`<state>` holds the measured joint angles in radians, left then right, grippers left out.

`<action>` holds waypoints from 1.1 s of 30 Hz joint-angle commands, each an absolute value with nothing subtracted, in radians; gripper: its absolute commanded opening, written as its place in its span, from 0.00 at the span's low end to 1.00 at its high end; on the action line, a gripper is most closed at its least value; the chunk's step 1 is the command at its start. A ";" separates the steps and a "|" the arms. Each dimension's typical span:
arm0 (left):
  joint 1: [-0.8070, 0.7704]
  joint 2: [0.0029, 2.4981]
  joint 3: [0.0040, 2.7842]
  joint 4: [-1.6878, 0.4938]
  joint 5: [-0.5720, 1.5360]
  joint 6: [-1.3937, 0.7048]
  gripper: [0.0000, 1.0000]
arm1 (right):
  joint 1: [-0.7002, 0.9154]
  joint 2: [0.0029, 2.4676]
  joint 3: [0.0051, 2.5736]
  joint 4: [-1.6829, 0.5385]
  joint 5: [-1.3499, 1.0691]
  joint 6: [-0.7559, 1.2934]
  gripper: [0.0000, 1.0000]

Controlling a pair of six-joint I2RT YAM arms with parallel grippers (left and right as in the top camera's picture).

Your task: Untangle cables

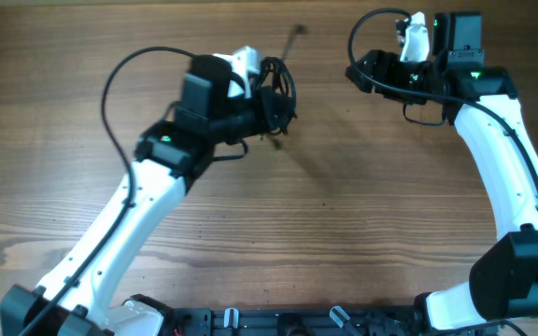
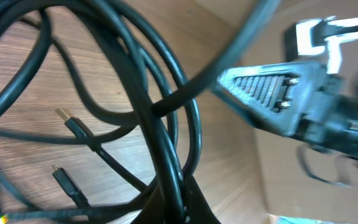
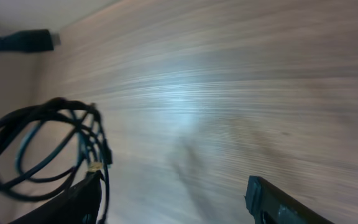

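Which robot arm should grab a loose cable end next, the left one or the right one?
Right, probably. The left gripper is shut on the cables, so it is busy. The right gripper is open, empty, and has the bundle in its camera's view.

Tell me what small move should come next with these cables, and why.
Probably bring the right gripper toward the loose plug end sticking out of the cables. The left gripper is shut on the bundle, while the right one stands open apart from the loops, so it seems free to take that end and draw it out.
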<state>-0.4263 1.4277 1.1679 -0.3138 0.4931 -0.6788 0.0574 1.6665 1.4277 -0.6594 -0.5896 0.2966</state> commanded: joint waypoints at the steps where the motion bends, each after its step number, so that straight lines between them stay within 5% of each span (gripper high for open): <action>1: -0.345 1.398 1.166 -0.312 0.711 -0.713 0.04 | 0.059 1.619 1.448 -0.625 -0.869 0.236 0.74; 14: -0.231 1.399 1.166 -0.133 1.004 -0.966 0.04 | 0.267 1.596 1.447 -0.561 -0.857 0.157 0.66; 24: -0.217 1.402 1.165 -0.243 1.077 -0.708 0.04 | 0.357 1.597 1.447 -0.468 -0.778 0.213 0.62; 30: -0.216 1.401 1.165 -0.191 1.097 -0.715 0.04 | 0.392 1.607 1.447 -0.468 -0.759 0.233 0.52; 33: -0.215 1.401 1.165 -0.160 1.115 -0.719 0.04 | 0.414 1.626 1.447 -0.485 -0.640 0.309 0.33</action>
